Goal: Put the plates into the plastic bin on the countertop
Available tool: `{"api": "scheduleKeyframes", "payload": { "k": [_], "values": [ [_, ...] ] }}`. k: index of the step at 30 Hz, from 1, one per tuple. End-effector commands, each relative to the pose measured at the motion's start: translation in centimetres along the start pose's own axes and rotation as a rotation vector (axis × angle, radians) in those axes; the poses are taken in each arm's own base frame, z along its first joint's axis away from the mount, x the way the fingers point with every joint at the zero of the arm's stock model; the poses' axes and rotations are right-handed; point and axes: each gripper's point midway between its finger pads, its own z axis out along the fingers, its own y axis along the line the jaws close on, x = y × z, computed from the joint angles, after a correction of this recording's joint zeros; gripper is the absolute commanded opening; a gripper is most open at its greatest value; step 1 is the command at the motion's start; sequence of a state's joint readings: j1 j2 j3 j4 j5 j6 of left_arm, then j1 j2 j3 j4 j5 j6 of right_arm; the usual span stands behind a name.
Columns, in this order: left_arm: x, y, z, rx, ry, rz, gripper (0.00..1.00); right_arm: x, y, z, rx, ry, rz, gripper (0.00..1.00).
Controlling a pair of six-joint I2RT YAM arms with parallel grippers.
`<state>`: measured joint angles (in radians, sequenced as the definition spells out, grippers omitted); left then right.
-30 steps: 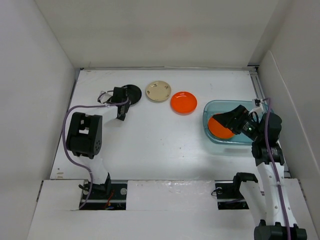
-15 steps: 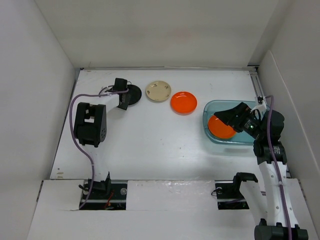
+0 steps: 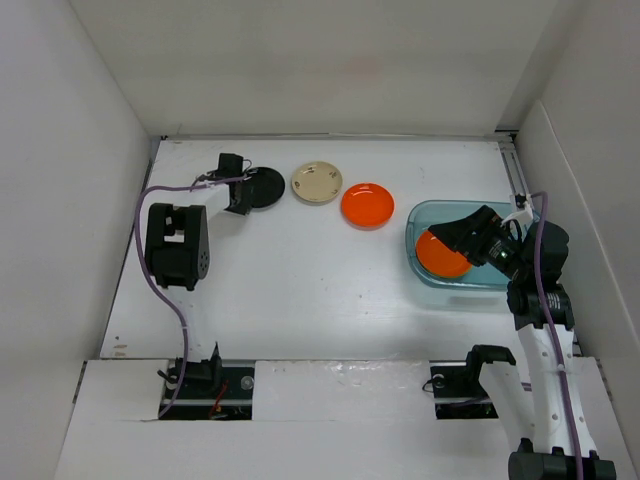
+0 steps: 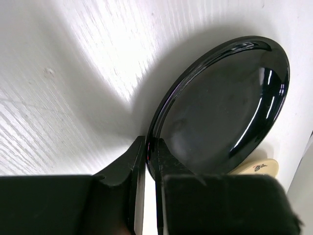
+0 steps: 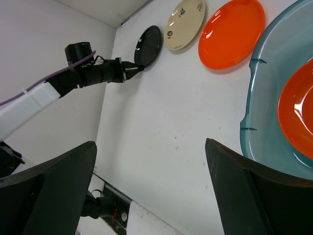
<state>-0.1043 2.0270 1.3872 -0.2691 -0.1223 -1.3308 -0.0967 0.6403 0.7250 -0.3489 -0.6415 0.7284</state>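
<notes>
A black plate (image 3: 264,186) (image 4: 225,107) lies at the back left of the countertop (image 3: 300,270). My left gripper (image 3: 242,194) (image 4: 150,143) is shut on its near rim, one finger above and one below. A cream plate (image 3: 316,182) and an orange plate (image 3: 367,205) lie to its right. The teal plastic bin (image 3: 414,222) (image 5: 250,98) stands at the right with another orange plate (image 3: 438,256) (image 5: 299,112) inside. My right gripper (image 3: 452,232) (image 5: 150,147) hovers open over the bin, holding nothing.
White walls enclose the countertop on the left, back and right. A purple cable loops beside the left arm (image 3: 176,245). The bin sits close to the right wall, with the right arm's base (image 3: 490,365) in front of it.
My left gripper has slid back-left onto the black plate's rim and shut on it. My right gripper has lifted a little above the bin and stays open.
</notes>
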Motion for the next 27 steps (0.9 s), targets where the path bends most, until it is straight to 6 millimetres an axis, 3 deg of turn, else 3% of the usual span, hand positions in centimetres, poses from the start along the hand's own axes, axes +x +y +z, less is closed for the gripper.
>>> {"api": "scheduleKeyframes", "payload": {
  "k": [1,2,5,6,8,9,12,13,14,15,16,17,19,20,24,27],
  "values": [
    [-1.9,1.5,-1.1,-0.05,-0.06,0.03,0.0,-0.7,2.0,-0.3,-0.077,-0.021,-0.072,0.98],
    [-3.5,0.1,-3.1,0.009,-0.124,0.027,0.0,-0.4,1.8,-0.2,-0.086,-0.01,-0.072,0.98],
    [-5.0,-0.5,-6.9,0.067,-0.213,0.034,0.0,0.3,2.1,0.2,-0.147,0.029,-0.086,0.96],
    [-6.2,-2.1,-10.3,0.144,-0.28,0.037,0.0,0.3,2.3,0.4,-0.165,0.039,-0.092,0.96],
    [-4.8,-3.0,-13.4,0.215,-0.31,0.092,0.0,0.6,2.3,0.7,-0.197,0.053,-0.094,0.96],
    [-4.7,-4.6,-16.5,0.304,-0.325,0.096,0.0,0.8,2.3,1.1,-0.2,0.07,-0.073,0.95],
    [-0.4,-4.8,-18.9,0.384,-0.266,0.257,0.0,0.9,2.8,2.4,-0.206,0.087,-0.071,0.95],
    [1.6,-5.7,-20.4,0.464,-0.197,0.299,0.0,1.2,2.7,2.8,-0.198,0.097,-0.066,0.95],
    [4.6,-5.2,-20.5,0.491,-0.146,0.397,0.0,0.6,2.9,3.3,-0.184,0.069,-0.075,0.95],
    [6.2,-5.5,-21.6,0.535,-0.113,0.436,0.0,0.5,3.9,3.7,-0.201,0.071,-0.08,0.95],
    [7.8,-5.3,-22.3,0.562,-0.087,0.474,0.0,0.5,3.5,4.4,-0.181,0.079,-0.059,0.95],
    [10.9,-5.1,-23.4,0.602,-0.031,0.533,0.0,0.0,3.5,4.7,-0.179,0.066,-0.063,0.95],
    [13.9,-4.7,-24.5,0.662,0.034,0.625,0.0,-0.6,3.7,5.3,-0.176,0.045,-0.072,0.95],
    [16.4,-4.8,-26.5,0.74,0.113,0.666,0.0,-1.2,3.4,5.8,-0.153,0.027,-0.067,0.95],
    [20.5,-3.8,-29.0,0.839,0.244,0.763,0.0,-2.0,2.1,6.8,-0.095,0.0,-0.061,0.95],
    [21.9,-4.1,-31.5,0.931,0.302,0.785,0.0,-2.3,0.0,7.4,-0.017,-0.037,-0.032,0.93]
  ]
}}
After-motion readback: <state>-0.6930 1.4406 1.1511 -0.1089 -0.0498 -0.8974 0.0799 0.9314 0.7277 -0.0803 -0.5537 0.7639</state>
